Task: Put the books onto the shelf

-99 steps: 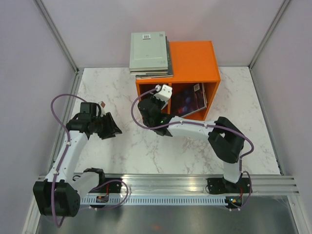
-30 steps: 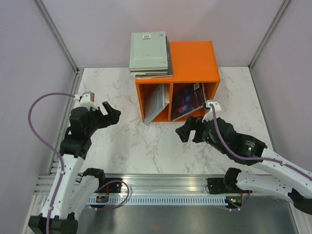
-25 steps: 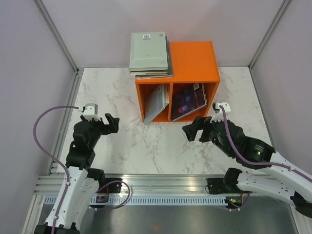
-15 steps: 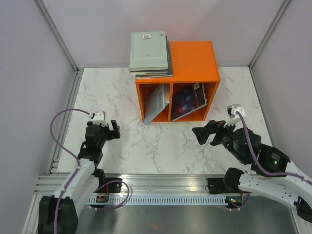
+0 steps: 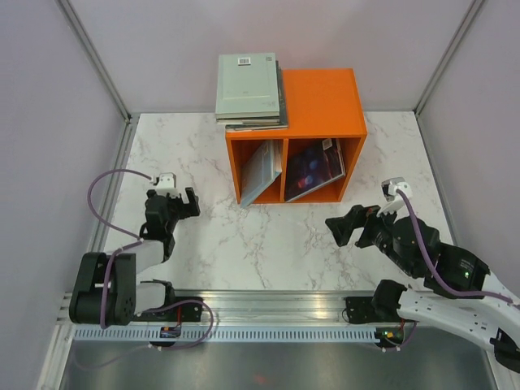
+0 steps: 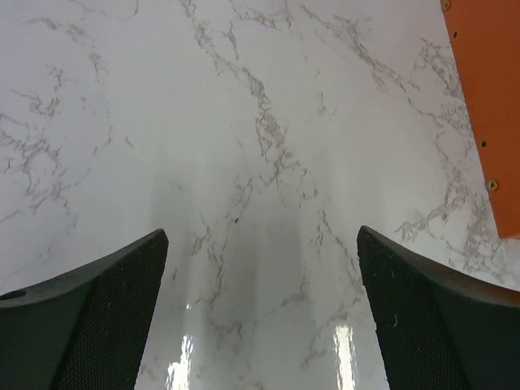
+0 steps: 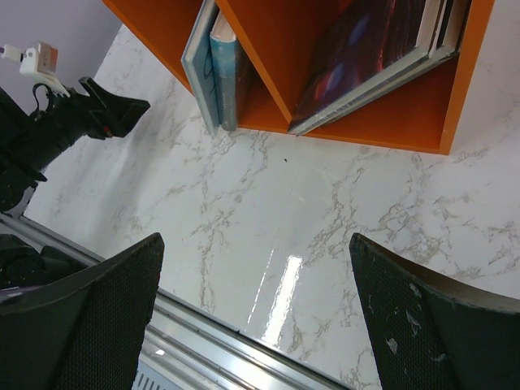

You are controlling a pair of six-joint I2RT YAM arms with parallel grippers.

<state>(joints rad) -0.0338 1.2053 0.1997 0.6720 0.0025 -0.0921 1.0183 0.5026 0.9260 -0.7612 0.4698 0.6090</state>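
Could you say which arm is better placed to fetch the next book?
Probably left: the left gripper, open, sits nearer the book stack atop the shelf's left side than the right gripper.

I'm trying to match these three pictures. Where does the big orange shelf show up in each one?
Top external: the orange shelf stands at upper centre, its two cubbies facing the arms.
Left wrist: only a strip of its orange side shows, at the upper right edge.
Right wrist: it runs across the top, with books leaning in both cubbies.
Shared landmark: the white marble tabletop under the shelf appears in all three views.
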